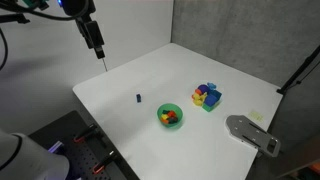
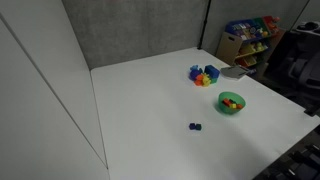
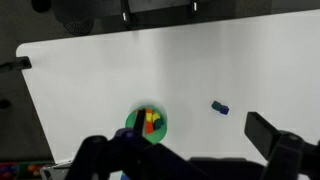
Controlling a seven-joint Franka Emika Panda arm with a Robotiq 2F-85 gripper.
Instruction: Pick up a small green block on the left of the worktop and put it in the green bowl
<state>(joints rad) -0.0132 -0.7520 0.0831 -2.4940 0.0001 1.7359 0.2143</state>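
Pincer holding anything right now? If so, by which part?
Nothing held. The pincer is open and empty, well above the table; the dark block lies untouched.

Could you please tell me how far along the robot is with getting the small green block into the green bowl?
Nothing is done yet: the small green block lies on the worktop, apart from the green bowl. Nothing is in hand: the gripper hangs above the worktop, its fingers apart and empty. Left: descend, grasp the block, carry it to the bowl and release it.
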